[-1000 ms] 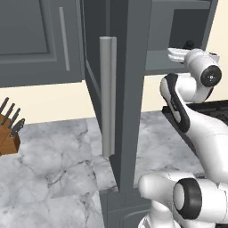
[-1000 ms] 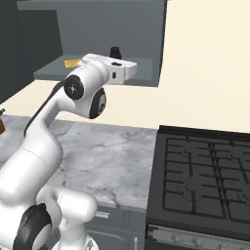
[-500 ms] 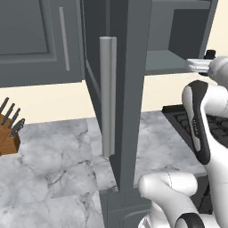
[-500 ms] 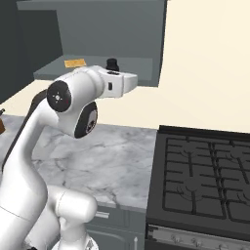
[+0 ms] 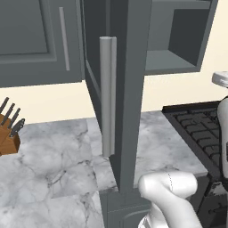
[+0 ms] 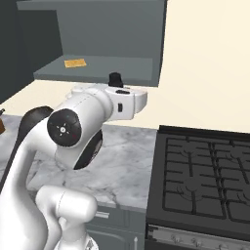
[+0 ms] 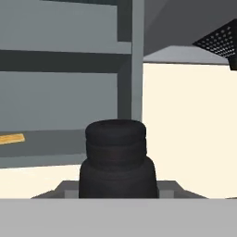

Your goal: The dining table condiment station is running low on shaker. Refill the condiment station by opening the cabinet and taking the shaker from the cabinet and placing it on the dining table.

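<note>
Jaws partly closed around the black shaker [image 7: 115, 159], the gripper [image 6: 116, 87] holds it upright just outside the open cabinet [image 6: 105, 46], below the front edge of its lower shelf, above the marble counter [image 6: 124, 163] beside the stove [image 6: 202, 176].

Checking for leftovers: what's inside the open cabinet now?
On the cabinet shelf lies one flat orange item. The shaker is out, in the claw. The upper interior is hidden.

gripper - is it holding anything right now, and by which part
The gripper holds the black shaker by its wider lower body; the slimmer top stands clear above the hand, outside the open cabinet.
</note>
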